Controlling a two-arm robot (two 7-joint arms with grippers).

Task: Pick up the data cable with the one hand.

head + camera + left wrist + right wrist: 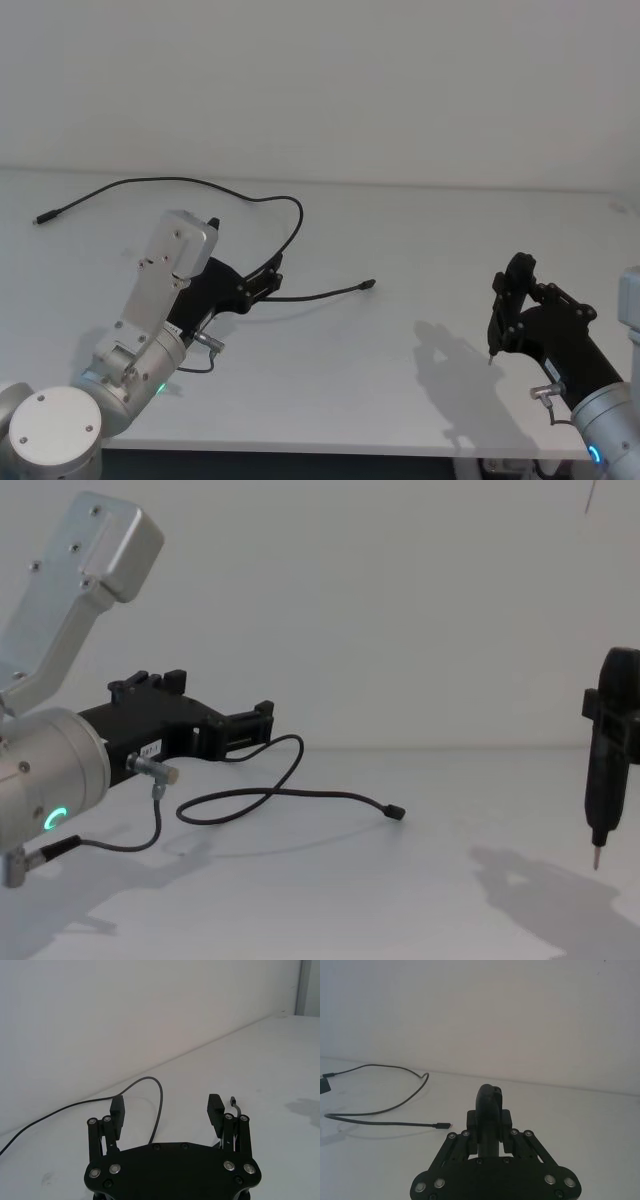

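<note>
Showing the left gripper (272, 272) hovering low over the white table (380, 400), fingers (118, 1108) spread wide and clasping nothing. Showing the data cable (180, 181) lying loose on the table, arcing from far left, bending just beyond those fingertips, ending near mid-table. Also showing the right gripper (490, 1121), at right, clamping a pointed tool (603, 770).

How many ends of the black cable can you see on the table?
2. The far plug lies at the table's back left; the near plug lies mid-table, right of the open left gripper. Neither is hidden.
</note>
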